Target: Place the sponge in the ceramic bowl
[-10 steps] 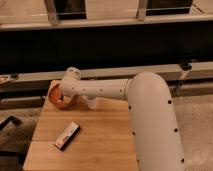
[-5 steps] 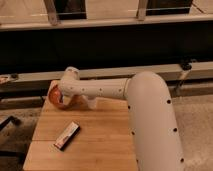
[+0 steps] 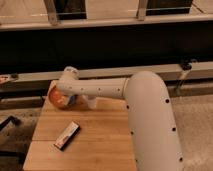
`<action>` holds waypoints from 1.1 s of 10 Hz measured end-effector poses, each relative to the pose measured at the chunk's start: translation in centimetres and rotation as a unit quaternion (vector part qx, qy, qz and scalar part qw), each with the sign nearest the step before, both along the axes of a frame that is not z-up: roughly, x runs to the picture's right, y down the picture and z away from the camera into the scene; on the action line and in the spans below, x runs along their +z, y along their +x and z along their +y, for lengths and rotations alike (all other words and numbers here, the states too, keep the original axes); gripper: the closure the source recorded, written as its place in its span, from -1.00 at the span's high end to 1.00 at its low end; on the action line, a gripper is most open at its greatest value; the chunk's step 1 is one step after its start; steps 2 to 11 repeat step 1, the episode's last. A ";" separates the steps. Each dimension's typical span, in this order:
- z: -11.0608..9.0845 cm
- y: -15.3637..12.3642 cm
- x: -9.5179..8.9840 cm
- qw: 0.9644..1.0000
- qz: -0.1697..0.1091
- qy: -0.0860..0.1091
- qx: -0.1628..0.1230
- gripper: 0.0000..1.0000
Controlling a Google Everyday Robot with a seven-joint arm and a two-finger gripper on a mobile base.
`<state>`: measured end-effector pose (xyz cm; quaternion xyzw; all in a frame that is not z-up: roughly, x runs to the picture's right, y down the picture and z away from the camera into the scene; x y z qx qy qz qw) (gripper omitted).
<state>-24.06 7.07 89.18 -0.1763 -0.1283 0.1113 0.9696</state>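
Camera view: my white arm (image 3: 100, 90) reaches from lower right to upper left of frame, with the gripper (image 3: 66, 99) low over the ceramic bowl (image 3: 52, 95) at the table's upper-left corner. Vs 1 s ago almost nothing has shifted: arm and bowl sit in the same spots. I read that as a pause right at the bowl. I can't clearly make out the sponge; possibly it's under the gripper or in the bowl, mostly hidden by the wrist. Whether the gripper is open or closed I can't tell. A black-and-white bar (image 3: 66, 136) lies lower left on the wood table (image 3: 100, 145). Bkgd: dark panel wall, pale ledge, grey floor at right.
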 end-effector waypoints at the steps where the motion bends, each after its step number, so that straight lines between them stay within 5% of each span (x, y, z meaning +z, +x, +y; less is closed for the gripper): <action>1: 0.0 -0.1 0.0 1.000 0.000 -0.001 -0.001 0.60; 11: 0.0 -0.1 0.0 1.000 0.000 -0.001 -0.001 0.60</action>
